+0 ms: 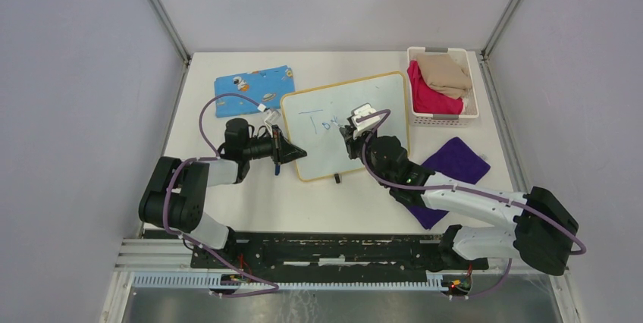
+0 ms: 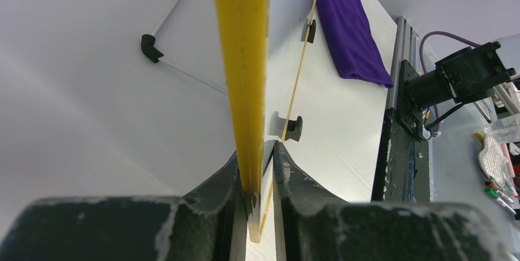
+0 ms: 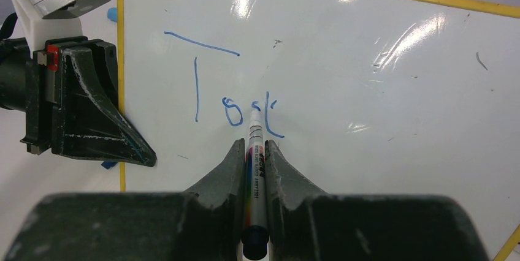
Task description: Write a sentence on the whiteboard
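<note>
From my station I see the whiteboard (image 1: 345, 122) standing tilted up in the middle of the table (image 1: 303, 202), turned a little on its spot. The left gripper (image 2: 257, 151) is at the left edge of the whiteboard, and its jaws are closed on the yellow rim there. The right gripper (image 3: 252, 144) is over the middle of the whiteboard and clamps a marker (image 3: 254, 151) between its fingers. The tip of the marker touches the white surface, right at the last blue strokes.

The sentence (image 3: 233, 98) is only begun. On the left half of the whiteboard I can read a capital T, a small o, and some more short strokes which I cannot read for sure.

A blue patterned cloth (image 1: 254, 89) lies just beside the far left corner of the whiteboard. A purple cloth (image 1: 455, 164) lies near its right near corner. A white basket (image 1: 447, 119) with red and beige fabric stands just beside its right edge.
</note>
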Robot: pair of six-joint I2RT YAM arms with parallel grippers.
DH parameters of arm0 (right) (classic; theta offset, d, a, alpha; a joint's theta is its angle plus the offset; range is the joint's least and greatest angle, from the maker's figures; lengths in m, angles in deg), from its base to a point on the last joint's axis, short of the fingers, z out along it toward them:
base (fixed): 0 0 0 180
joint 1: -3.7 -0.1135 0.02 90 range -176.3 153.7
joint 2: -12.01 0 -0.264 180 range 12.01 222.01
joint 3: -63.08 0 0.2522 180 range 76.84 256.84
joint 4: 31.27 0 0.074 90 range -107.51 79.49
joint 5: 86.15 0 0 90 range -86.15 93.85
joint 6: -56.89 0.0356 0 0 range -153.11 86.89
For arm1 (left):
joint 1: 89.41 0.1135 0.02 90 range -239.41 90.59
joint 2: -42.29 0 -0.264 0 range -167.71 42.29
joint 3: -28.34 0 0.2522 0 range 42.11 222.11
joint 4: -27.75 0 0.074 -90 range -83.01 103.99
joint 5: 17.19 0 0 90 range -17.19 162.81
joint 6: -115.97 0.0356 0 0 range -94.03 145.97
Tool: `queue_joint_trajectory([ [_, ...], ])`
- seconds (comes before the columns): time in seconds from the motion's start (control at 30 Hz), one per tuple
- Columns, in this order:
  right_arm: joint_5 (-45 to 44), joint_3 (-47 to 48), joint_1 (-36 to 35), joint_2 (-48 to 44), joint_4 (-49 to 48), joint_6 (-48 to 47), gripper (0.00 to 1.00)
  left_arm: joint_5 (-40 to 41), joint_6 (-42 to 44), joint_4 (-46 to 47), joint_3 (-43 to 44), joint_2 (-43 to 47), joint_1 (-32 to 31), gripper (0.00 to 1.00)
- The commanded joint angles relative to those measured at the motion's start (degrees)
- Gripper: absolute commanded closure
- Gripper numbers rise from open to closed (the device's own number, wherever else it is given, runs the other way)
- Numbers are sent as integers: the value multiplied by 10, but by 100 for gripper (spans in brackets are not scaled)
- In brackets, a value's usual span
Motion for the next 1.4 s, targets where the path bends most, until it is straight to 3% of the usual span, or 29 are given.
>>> queue_joint_trajectory([
  [0.0, -6, 32, 3, 4, -41, 9, 100, 23, 44, -24, 7, 6, -2, 82],
  [1.37, -28, 5, 37, -14, -2, 26, 100, 31, 57, -53, 16, 9, -5, 83],
])
